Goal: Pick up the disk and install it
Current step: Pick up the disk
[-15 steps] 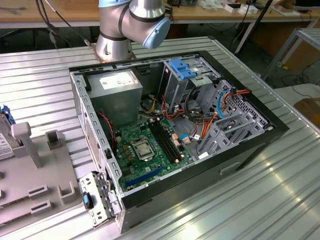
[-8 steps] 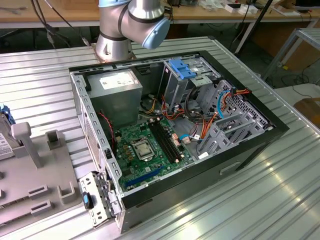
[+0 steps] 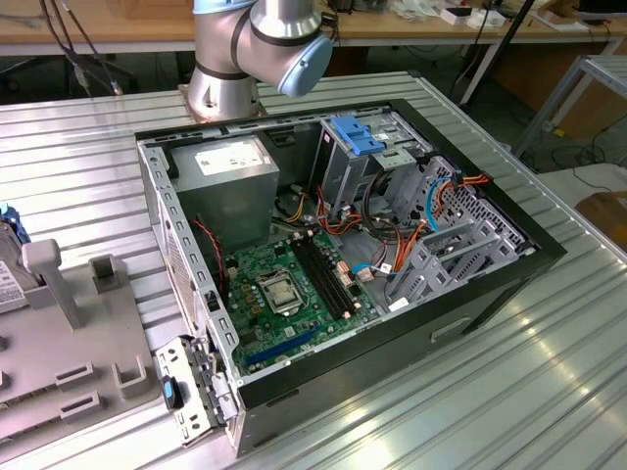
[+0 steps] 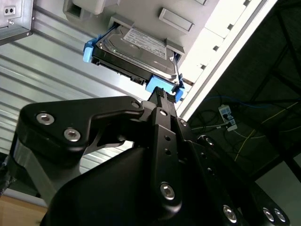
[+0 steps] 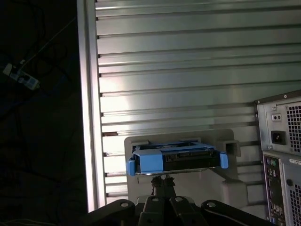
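Found disk [image 5: 176,159] seated in grey holder [image 5: 226,188] on tabletop [image 5: 188,70], near computer case [image 5: 282,141]. Noted hand [image 4: 164,97] right at its blue rail [image 4: 159,86]; cannot tell how far open or whether gripping.

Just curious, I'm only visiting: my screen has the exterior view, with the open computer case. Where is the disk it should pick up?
Observer: In the first wrist view the disk sits in a grey holder on the ribbed metal table.
Operator: Is the arm close to it?
Observer: Yes; in the second wrist view the gripper is right at a blue corner of the disk.
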Tool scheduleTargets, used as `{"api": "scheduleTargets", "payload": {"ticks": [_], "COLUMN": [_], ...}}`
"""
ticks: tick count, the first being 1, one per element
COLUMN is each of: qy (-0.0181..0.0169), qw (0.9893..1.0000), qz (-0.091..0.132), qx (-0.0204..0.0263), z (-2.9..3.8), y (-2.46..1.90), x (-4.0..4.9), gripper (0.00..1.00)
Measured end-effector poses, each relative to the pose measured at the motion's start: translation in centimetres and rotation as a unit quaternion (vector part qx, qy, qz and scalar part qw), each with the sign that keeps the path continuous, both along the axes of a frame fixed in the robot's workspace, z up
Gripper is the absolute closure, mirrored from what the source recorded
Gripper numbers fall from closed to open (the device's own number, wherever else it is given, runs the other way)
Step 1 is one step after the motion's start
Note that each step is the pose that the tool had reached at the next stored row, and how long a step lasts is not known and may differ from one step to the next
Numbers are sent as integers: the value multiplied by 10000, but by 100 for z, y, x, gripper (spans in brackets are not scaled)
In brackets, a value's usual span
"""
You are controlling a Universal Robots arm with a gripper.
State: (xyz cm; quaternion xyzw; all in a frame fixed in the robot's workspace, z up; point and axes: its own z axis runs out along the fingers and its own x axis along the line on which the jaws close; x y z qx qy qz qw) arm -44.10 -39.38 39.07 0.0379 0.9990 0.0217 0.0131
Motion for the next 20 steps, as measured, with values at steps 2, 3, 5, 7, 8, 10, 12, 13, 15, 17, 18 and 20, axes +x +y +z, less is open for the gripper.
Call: {"api": "scheduleTargets", "payload": {"ticks": [2,3,5,7,8,10,12,13,15,17,18,20], "qy": [0,0,0,0,0,0,0,0,0,0,0,0], "qw": [10000,10000,10000,10000,10000,10000,10000,9999,9998,9996,9994,9992], "qz": [0,0,0,4,10,24,95,138,219,295,345,402], "qx": [0,0,0,0,0,0,0,0,0,0,0,0], "z": [0,0,0,0,0,0,0,0,0,0,0,0], "y": [0,0,0,0,0,0,1,0,0,0,0,0], "x": [-1,-1,-2,-2,-2,-2,-3,-4,-6,-9,-10,-11], "gripper": [89,89,89,89,89,89,89,89,89,89,89,89]}}
